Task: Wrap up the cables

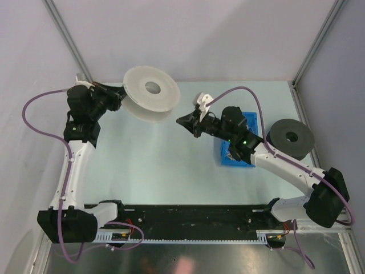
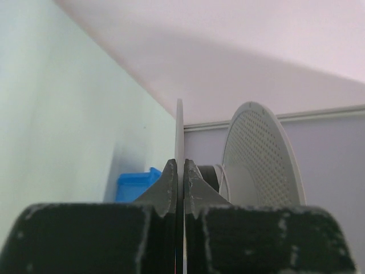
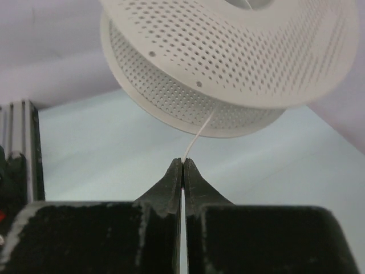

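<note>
L gripper [image 1: 121,95] is clamped tight on one flange of the white perforated spool [image 1: 151,95], holding it tilted in the air over the worktop's [image 1: 159,165] far edge, left of centre. R gripper [image 3: 182,162], fingers fully together, pinches the cable [image 3: 199,133]: a thin white strand running from its tips up to the spool's hub, just beside it. Blue bin [image 1: 251,120] sits under the R arm towards the right edge, w/ a black spool [image 1: 291,138] beside it.
</note>
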You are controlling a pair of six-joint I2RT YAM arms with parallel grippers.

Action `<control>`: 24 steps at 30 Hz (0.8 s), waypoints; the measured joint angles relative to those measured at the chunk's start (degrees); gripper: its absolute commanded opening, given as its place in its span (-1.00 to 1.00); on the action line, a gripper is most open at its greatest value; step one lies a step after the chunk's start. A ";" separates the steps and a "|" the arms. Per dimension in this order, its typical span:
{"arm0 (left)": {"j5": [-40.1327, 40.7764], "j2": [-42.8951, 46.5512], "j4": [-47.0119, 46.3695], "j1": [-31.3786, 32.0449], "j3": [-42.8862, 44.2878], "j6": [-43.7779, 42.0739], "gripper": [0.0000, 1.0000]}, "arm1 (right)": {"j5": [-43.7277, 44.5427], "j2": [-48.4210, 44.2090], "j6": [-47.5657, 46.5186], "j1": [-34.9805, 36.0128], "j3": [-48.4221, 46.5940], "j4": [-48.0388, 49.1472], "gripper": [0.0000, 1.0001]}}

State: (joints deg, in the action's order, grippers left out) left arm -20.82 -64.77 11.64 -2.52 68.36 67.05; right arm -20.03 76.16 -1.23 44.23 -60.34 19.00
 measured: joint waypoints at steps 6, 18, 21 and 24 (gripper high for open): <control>5.66 -2.19 9.68 2.71 1.36 -5.44 -1.00 | 3.87 -0.52 -16.92 6.97 -0.17 -6.69 -1.00; 18.32 -2.91 16.06 13.05 2.21 -12.66 -1.00 | 16.02 1.90 -41.09 15.67 -0.17 -6.40 -1.00; 20.37 -2.21 15.98 14.60 1.40 -12.37 -1.00 | 18.88 3.45 -43.56 16.55 -0.22 -2.21 -1.00; 21.73 -1.86 15.85 15.56 0.94 -10.93 -1.00 | 21.33 5.97 -46.90 17.53 -0.22 2.78 -1.00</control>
State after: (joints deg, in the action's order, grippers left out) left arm 0.91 -66.63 27.49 13.04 69.30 56.12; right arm 1.30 82.13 -48.14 61.76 -60.55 21.78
